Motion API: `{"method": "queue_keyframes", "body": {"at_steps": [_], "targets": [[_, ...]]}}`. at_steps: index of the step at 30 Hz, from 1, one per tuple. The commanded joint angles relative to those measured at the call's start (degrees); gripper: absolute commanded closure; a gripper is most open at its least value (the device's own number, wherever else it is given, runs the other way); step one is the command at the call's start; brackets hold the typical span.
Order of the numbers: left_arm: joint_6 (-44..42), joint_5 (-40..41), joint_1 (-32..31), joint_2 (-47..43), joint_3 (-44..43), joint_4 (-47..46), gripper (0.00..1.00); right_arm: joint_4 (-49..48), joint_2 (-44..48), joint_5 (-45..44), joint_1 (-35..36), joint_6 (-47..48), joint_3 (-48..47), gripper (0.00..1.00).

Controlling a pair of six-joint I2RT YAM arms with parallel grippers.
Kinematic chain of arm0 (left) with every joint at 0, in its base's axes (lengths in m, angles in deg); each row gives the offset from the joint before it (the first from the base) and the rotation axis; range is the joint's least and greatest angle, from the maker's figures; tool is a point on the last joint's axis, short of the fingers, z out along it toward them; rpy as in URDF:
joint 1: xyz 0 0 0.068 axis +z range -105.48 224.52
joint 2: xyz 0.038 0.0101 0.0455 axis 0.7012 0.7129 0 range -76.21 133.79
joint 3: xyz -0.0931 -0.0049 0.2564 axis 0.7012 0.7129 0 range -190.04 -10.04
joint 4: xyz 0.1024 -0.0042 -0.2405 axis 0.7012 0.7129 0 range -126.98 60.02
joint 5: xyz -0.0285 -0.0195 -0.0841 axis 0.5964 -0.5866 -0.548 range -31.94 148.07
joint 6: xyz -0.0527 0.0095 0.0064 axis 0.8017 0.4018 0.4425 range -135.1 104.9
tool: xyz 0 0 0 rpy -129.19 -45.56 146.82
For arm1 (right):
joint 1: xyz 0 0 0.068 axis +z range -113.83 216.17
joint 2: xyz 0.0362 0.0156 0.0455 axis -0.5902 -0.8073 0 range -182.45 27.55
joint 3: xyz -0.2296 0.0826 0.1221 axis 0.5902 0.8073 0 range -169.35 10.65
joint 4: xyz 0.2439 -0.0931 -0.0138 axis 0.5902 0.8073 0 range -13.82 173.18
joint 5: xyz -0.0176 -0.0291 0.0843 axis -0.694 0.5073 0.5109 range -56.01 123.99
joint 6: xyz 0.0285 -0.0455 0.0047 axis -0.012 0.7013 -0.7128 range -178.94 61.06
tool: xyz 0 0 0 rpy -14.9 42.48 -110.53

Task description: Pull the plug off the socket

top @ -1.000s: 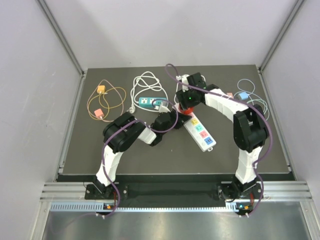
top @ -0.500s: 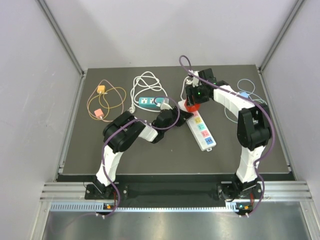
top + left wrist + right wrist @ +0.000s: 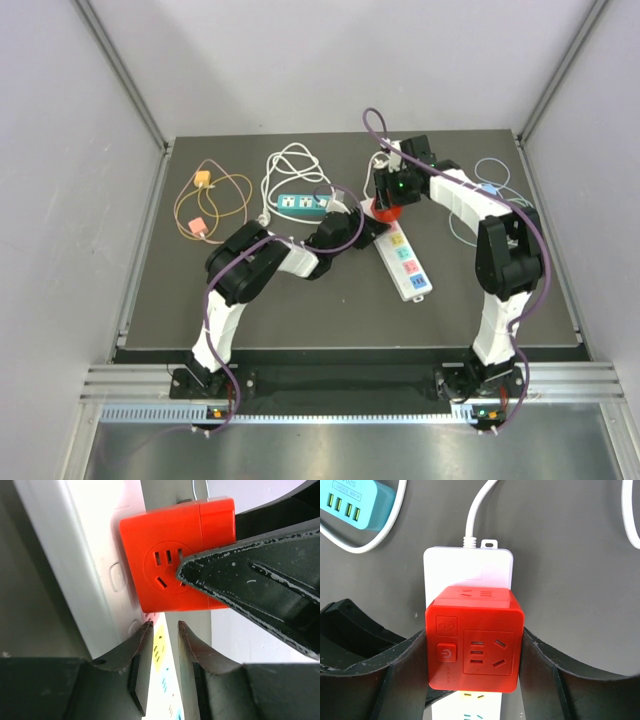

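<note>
A red cube plug (image 3: 385,209) sits in the far end of a white power strip (image 3: 404,264) lying mid-table. My right gripper (image 3: 387,200) is shut on the red cube, one finger on each side; in the right wrist view the cube (image 3: 475,630) fills the space between the fingers (image 3: 405,670). My left gripper (image 3: 366,229) lies low beside the strip. In the left wrist view its fingers (image 3: 142,645) stand nearly closed with nothing between them, tips just below the red cube (image 3: 170,575) against the strip (image 3: 85,570).
A teal power strip (image 3: 300,204) with a coiled white cable (image 3: 295,163) lies left of the plug, also in the right wrist view (image 3: 355,502). An orange cable (image 3: 212,203) lies far left. A light blue cable (image 3: 490,192) lies at the right.
My right gripper has shifted right with the red cube held in it. My left gripper has slid right, up to the strip beside the cube.
</note>
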Motion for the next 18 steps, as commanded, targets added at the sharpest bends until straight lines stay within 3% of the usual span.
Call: {"method": "queue_keyframes", "body": {"at_steps": [1, 12, 18], "targets": [[-5.70, 0.31, 0.16, 4.91, 0.81, 18.58, 0.66, -5.94, 4.39, 6.87, 0.79, -3.48, -7.88, 1.00], [-7.02, -0.40, 0.16, 5.26, -0.68, 20.96, 0.67, -5.68, 5.01, -6.38, 6.33, 6.45, -8.93, 1.00], [-6.93, -0.49, 0.25, 5.26, -0.60, 21.04, 0.66, -5.33, 4.74, -7.82, 6.86, 8.13, -9.55, 1.00]]}}
